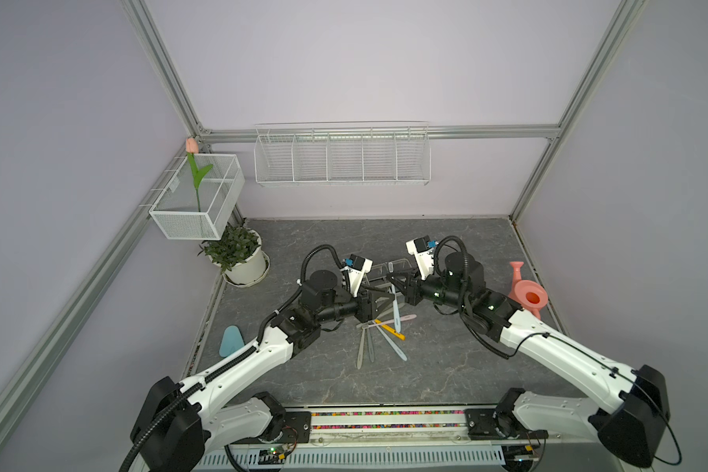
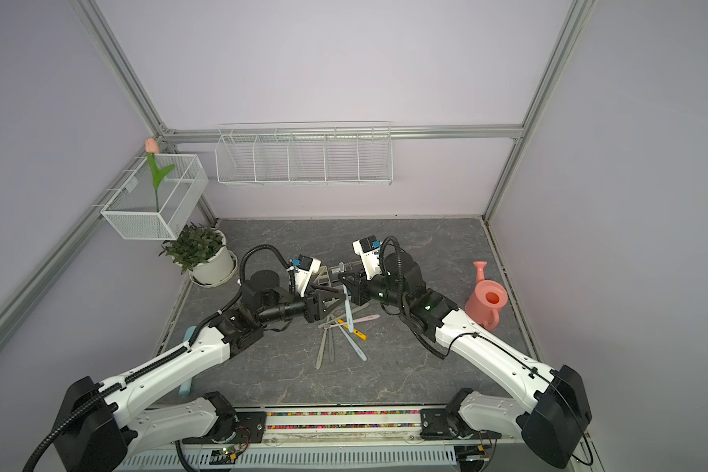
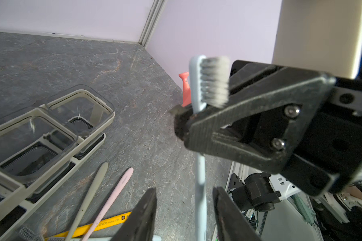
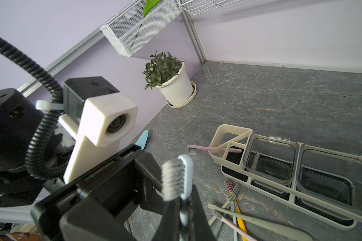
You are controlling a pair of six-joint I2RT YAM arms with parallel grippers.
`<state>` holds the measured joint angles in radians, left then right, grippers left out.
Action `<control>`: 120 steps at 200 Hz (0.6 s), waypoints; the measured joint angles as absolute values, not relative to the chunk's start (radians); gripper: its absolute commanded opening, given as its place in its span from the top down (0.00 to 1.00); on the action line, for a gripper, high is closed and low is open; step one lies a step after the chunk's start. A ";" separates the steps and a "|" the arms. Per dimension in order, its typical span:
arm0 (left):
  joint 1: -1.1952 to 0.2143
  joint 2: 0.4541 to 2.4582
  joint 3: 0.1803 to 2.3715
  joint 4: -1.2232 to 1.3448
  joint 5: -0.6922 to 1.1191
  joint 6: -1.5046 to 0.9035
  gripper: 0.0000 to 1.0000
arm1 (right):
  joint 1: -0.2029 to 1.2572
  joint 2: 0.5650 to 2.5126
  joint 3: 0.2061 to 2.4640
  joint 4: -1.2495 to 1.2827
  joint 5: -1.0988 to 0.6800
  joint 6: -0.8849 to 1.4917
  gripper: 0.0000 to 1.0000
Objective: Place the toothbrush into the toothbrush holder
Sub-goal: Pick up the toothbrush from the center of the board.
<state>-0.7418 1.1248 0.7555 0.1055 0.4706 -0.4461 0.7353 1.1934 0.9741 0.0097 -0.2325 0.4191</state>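
Observation:
A light blue toothbrush [image 4: 185,167] with white bristles stands upright above the table. My right gripper [image 4: 183,200] is shut on its neck just under the head. In the left wrist view the handle [image 3: 201,187] hangs between the jaws of my left gripper [image 3: 185,189]. Those jaws are open, with a gap on both sides of the handle. The two grippers meet at mid-table in both top views [image 1: 396,310] [image 2: 347,310]. The toothbrush holder [image 4: 230,133], a cream rack with a divided bin and two clear cups, stands just behind them and is partly hidden in the top views.
Several loose toothbrushes [image 1: 379,335] lie crossed on the grey table in front of the grippers. A pink toothbrush [image 4: 199,148] lies through the cream bin. A pink watering can [image 1: 528,296] stands at the right, a potted plant [image 1: 242,255] at the back left, a blue flat piece [image 1: 230,341] at the left.

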 measured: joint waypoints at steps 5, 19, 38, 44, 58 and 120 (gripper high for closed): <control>-0.742 1.116 0.756 0.095 0.463 -0.447 0.48 | 0.734 1.190 0.974 0.010 -0.233 0.419 0.93; -0.742 1.089 0.756 0.065 0.427 -0.450 0.47 | 0.730 1.183 0.974 0.007 -0.228 0.418 0.93; -0.742 1.049 0.756 0.024 0.358 -0.456 0.44 | 0.724 1.180 0.987 -0.021 -0.217 0.413 0.93; -0.742 1.036 0.756 0.011 0.332 -0.461 0.43 | 0.721 1.180 0.992 -0.031 -0.213 0.411 0.93; -0.742 1.014 0.769 -0.037 0.259 -0.479 0.42 | 0.711 1.180 1.004 -0.045 -0.206 0.410 0.93; -0.741 1.102 1.106 -0.206 0.078 -0.545 0.40 | 0.662 1.158 1.029 -0.095 -0.198 0.407 0.93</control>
